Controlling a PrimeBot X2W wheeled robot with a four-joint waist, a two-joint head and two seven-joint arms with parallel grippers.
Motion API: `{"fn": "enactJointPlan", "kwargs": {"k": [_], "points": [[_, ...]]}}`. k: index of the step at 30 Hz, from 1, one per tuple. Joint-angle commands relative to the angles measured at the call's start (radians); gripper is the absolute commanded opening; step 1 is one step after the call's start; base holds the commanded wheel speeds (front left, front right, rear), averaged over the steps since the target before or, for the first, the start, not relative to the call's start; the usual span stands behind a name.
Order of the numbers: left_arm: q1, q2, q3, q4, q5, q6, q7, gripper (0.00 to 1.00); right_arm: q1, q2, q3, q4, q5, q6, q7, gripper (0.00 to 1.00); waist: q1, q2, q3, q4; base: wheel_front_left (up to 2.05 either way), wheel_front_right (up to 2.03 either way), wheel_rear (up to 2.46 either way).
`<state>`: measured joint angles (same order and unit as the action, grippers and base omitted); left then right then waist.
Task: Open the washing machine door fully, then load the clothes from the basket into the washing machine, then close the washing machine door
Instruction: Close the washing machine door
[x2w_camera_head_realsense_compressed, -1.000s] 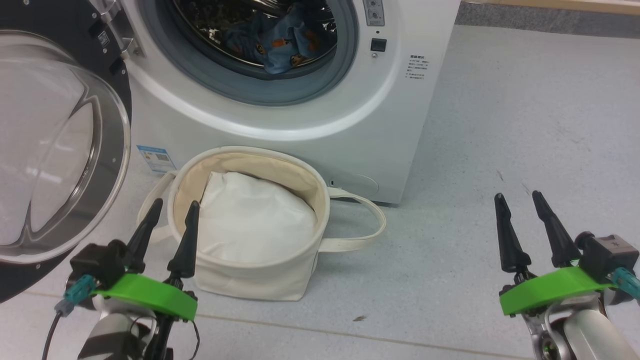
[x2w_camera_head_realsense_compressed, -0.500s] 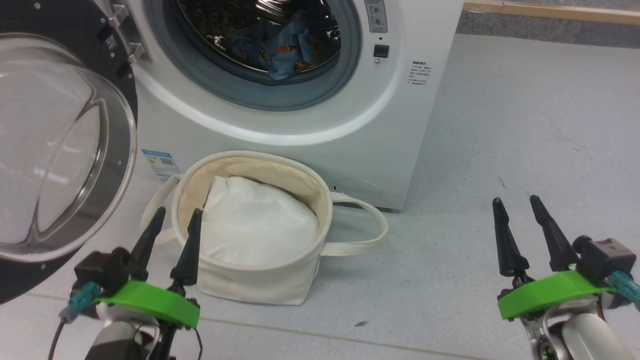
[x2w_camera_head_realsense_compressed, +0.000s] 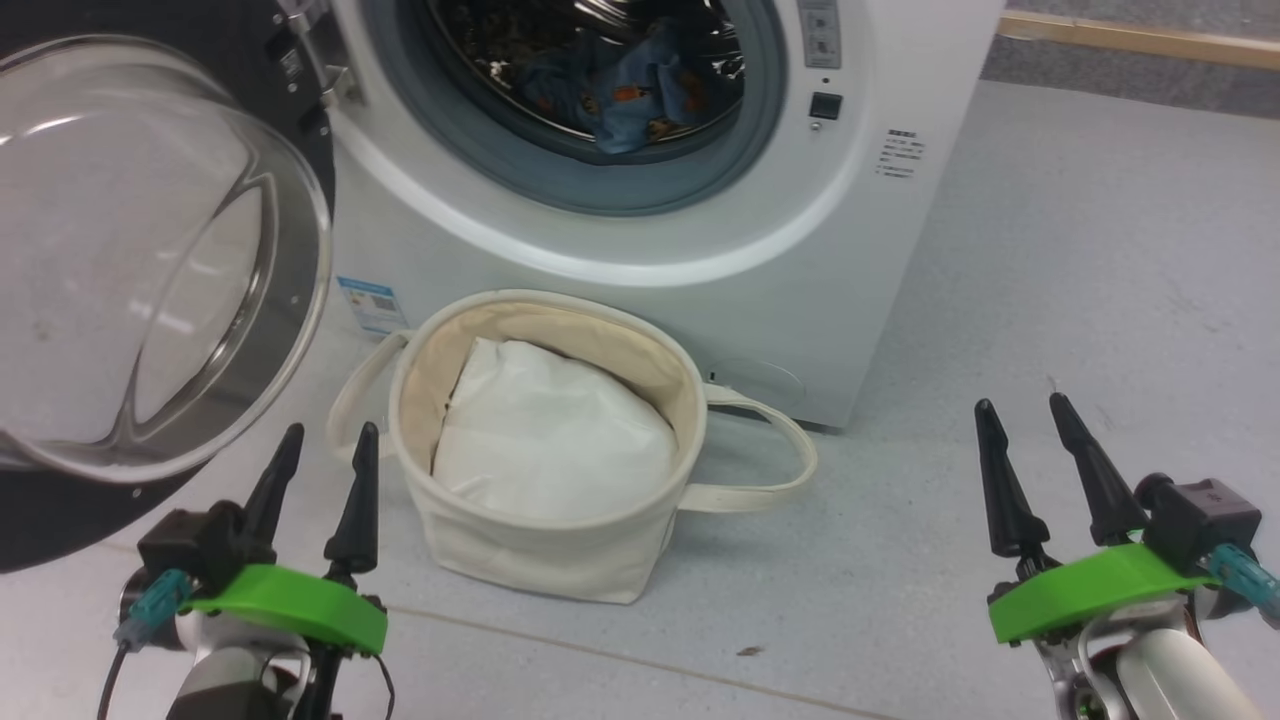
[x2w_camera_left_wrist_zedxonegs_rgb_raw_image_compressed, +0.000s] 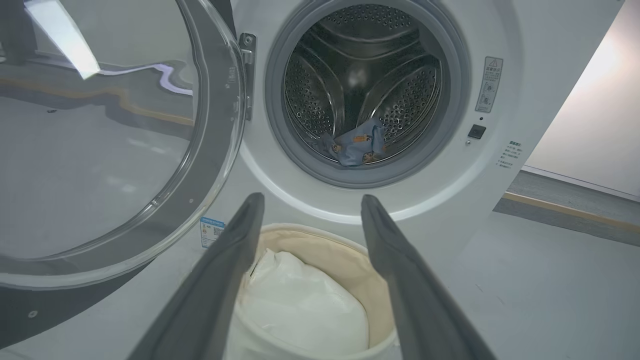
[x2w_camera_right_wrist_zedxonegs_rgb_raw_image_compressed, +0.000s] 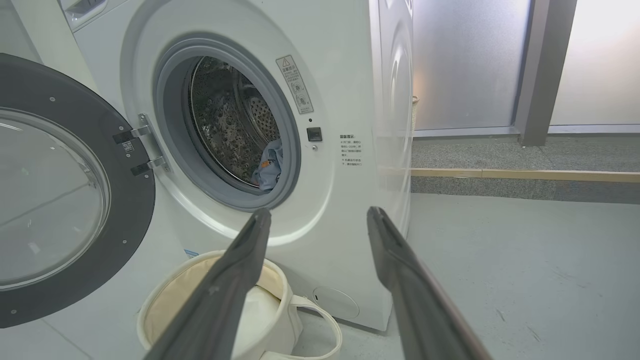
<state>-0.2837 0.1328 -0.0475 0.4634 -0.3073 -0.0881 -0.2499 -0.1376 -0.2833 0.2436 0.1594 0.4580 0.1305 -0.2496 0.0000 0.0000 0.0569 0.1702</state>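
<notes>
While the light blue bear-printed clothes (x2w_camera_head_realsense_compressed: 625, 95) lie in the steel drum (x2w_camera_head_realsense_compressed: 480, 40), upper centre, left fingers (x2w_camera_head_realsense_compressed: 357, 500) and right fingers (x2w_camera_head_realsense_compressed: 1000, 480) spread empty at the lower corners.

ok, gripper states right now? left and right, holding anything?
Left gripper: open, holding nothing.
Right gripper: open, holding nothing.

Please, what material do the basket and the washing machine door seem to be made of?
The basket looks like cream canvas, matte: soft walls, hemmed rim, limp loop handles. The washing machine door seems a clear glass or plastic bowl, glossy with reflections, set in a black rim, probably plastic.
</notes>
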Motion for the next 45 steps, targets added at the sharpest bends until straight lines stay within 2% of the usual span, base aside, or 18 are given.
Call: {"fn": "enactJointPlan", "kwargs": {"k": [1,16,33,45], "points": [[-0.025,0.016,0.040,-0.032,0.010,0.003,-0.012,1.00,-0.012,-0.010,0.018,-0.028,0.007,0.000,-0.012,1.00,0.0000,0.0000,-0.001,0.011,0.00,0.00,0.00],[0.018,-0.010,0.096,-0.042,0.026,-0.007,-0.012,1.00,-0.005,-0.006,0.045,-0.012,0.024,0.000,-0.012,1.00,0.0000,0.0000,-0.035,0.152,0.00,0.00,0.00],[0.034,-0.012,0.099,-0.037,0.038,-0.019,-0.012,1.00,-0.016,-0.004,0.069,0.000,0.046,0.000,-0.012,1.00,0.0000,0.0000,-0.058,0.320,0.00,0.00,0.00],[0.095,-0.005,0.148,-0.115,0.037,0.006,-0.012,1.00,-0.117,-0.007,0.166,0.035,0.073,0.000,-0.012,1.00,0.0000,0.0000,-0.024,0.354,0.00,0.00,0.00]]}}
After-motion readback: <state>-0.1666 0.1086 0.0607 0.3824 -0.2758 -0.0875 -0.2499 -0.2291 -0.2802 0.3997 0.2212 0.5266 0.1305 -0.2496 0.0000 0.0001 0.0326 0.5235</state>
